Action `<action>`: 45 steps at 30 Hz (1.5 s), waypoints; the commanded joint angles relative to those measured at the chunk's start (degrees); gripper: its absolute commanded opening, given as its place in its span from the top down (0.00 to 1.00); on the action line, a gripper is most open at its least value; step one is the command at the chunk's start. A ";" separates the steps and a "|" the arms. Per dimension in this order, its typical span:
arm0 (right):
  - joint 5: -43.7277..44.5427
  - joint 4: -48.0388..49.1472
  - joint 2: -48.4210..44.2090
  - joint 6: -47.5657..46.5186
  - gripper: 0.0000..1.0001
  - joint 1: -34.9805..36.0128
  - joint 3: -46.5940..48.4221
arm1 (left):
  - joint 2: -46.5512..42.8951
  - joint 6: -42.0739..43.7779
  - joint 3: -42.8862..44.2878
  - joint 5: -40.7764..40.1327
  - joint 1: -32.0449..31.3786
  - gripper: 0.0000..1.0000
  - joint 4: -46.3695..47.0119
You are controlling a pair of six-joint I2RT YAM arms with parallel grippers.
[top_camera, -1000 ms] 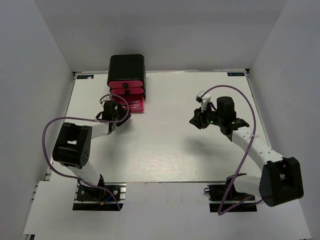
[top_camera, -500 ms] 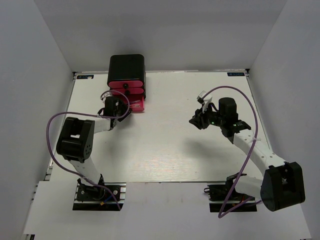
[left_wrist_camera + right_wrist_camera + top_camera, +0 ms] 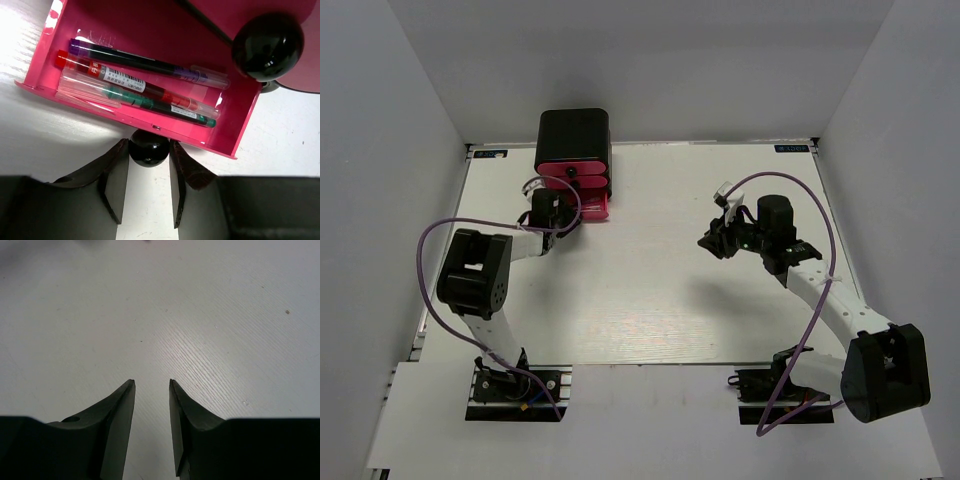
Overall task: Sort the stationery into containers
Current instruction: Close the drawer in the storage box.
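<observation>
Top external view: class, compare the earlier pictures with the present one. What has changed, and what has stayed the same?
The left tool moved forward towards the cabinet and now appears closed on the knob of the open drawer. The drawer stayed pulled out with its pens inside. The right tool stayed open above the table.

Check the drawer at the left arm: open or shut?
Open. The drawer is pulled out, three pens lie visible inside, and the left fingers pinch its knob.
</observation>
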 commanded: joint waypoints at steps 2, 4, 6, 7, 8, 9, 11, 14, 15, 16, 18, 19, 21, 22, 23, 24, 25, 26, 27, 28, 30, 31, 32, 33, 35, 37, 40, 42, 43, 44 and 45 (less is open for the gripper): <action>-1.10 2.49 -0.67 -0.56 0.60 -0.10 -0.49 | 0.27 1.18 2.10 -1.83 0.28 0.65 1.55; -1.27 2.49 -0.32 -0.56 0.60 -0.18 -0.40 | 0.27 1.71 2.63 -1.83 0.28 0.66 2.17; -1.18 2.49 -0.31 -0.65 0.60 -0.18 -0.40 | 0.27 1.71 3.76 -1.83 0.28 0.66 2.79; -1.18 2.84 -0.14 -0.65 0.60 -0.01 -0.40 | 0.27 1.71 3.77 -1.83 0.28 0.66 3.40; -1.27 2.49 -0.14 -0.74 0.60 -0.27 -0.40 | 0.79 1.71 4.55 -1.83 0.28 0.66 3.40; -1.36 2.40 -0.05 -1.00 0.60 -0.10 -0.32 | 0.80 1.71 5.43 -1.83 0.28 0.66 3.40; -1.27 2.49 0.13 -0.91 0.60 -0.18 -0.40 | 1.32 1.71 6.05 -1.83 0.28 0.66 3.40; -1.18 2.49 0.30 -0.92 0.60 -0.18 -0.49 | 1.94 1.09 6.06 -2.35 0.28 0.66 5.24; -1.18 2.49 0.30 -1.00 0.60 -0.18 -0.49 | 2.72 0.57 6.58 -2.35 0.28 0.66 6.47; -1.27 2.49 0.47 -1.09 0.60 -0.01 -0.49 | 2.73 -0.05 6.58 -2.35 0.28 0.66 6.48; -1.18 2.40 0.74 -1.09 0.60 -0.10 -0.49 | 4.04 -0.66 7.89 -2.35 0.28 0.66 6.48; -1.18 2.40 0.83 -1.18 0.60 -0.10 -0.49 | 4.83 -0.67 7.90 -2.35 0.28 0.66 7.09; -1.18 2.23 0.92 -1.35 0.60 -0.01 -0.58 | 5.36 -2.42 7.90 -2.35 0.28 0.66 8.67; -1.10 2.22 0.83 -1.44 0.60 -0.09 -0.58 | 5.37 -3.03 7.90 -2.35 0.28 0.66 10.16; -0.83 2.31 1.00 -1.44 0.60 -0.18 -0.58 | 5.98 -3.91 7.90 -2.35 0.28 0.66 10.78; -0.92 2.31 0.92 -1.53 0.60 -0.10 -0.40 | 6.51 -3.92 7.90 -2.35 0.28 0.66 11.31; -0.92 2.31 1.00 -1.70 0.60 -0.18 -0.58 | 6.51 -4.70 7.90 -2.35 0.28 0.66 12.10; -0.83 2.31 1.09 -1.79 0.60 -0.10 -0.58 | 7.12 -5.49 8.60 -2.35 0.28 0.66 12.10; -0.83 2.31 1.09 -1.71 0.60 -0.01 -0.49 | 7.65 -6.02 8.60 -2.96 0.28 0.66 13.24; -0.92 2.23 1.18 -1.79 0.60 -0.09 -0.49 | 7.65 -6.03 8.60 -2.97 0.28 0.66 13.25; -0.75 2.14 1.36 -1.88 0.60 -0.01 -0.49 | 8.35 -7.43 8.60 -3.50 0.28 0.65 14.39; -0.92 2.05 1.53 -2.14 0.60 -0.09 -0.49 | 8.36 -8.22 8.60 -4.02 0.28 0.63 15.09; -0.92 2.14 1.62 -2.06 0.60 -0.10 -0.49 | 8.97 -8.23 8.60 -4.02 0.28 0.62 15.62; -0.83 2.14 1.62 -2.23 0.60 0.17 -0.40 | 8.97 -8.75 9.13 -4.02 0.28 0.59 15.62; -0.83 2.05 1.62 -2.32 0.60 -0.09 -0.49 | 9.58 -8.75 9.74 -4.02 0.28 0.56 15.62; -0.83 2.05 1.71 -2.32 0.60 -0.09 -0.49 | 9.59 -8.75 9.75 -4.02 0.28 0.52 16.23; -0.74 1.87 1.71 -2.67 0.60 -0.01 -0.49 | 9.59 -8.75 9.75 -4.02 0.28 0.45 16.76; -0.74 1.87 1.79 -2.85 0.60 -0.18 -0.49 | 9.59 -8.75 9.14 -3.50 0.28 0.44 17.37; -0.66 1.96 1.71 -2.76 0.60 -0.01 -0.49 | 9.06 -8.75 8.35 -3.50 0.28 0.41 17.38; -0.74 1.87 1.79 -2.85 0.60 -0.18 -0.58 | 9.06 -8.75 7.82 -3.50 0.28 0.39 17.90; -0.66 1.87 1.71 -2.85 0.60 -0.18 -0.67 | 8.36 -8.75 6.42 -2.97 0.28 0.37 18.43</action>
